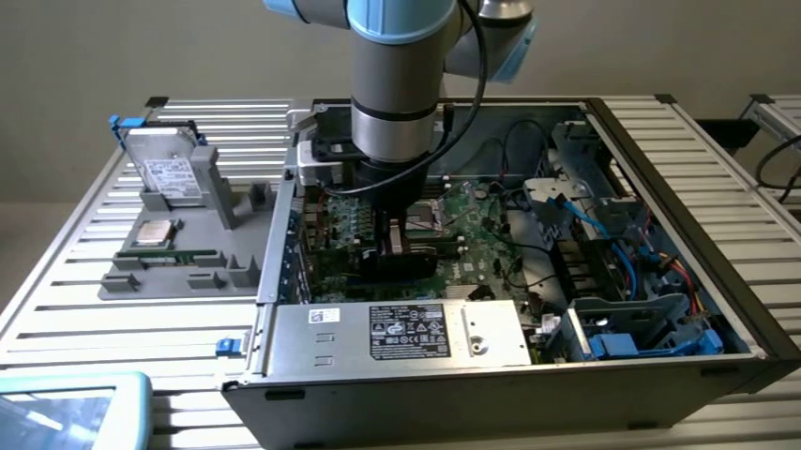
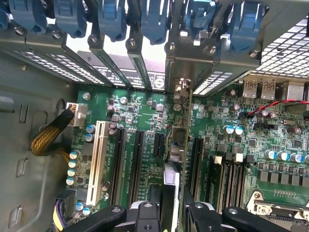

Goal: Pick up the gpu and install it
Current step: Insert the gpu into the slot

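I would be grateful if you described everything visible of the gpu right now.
The gpu is a thin flat card seen edge-on in the wrist view, standing upright over the green motherboard inside the open computer case. The gripper is shut on its near edge. Its far end meets a metal bracket at the rear slots. Whether it is fully seated cannot be told.

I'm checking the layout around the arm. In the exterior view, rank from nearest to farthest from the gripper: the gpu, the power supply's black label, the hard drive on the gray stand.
1. The gpu: at the gripper, edge-on over the motherboard inside the case.
2. The black label: on the silver power supply along the case's front edge.
3. The hard drive: outside the case, upright on the gray stand at the exterior view's left.
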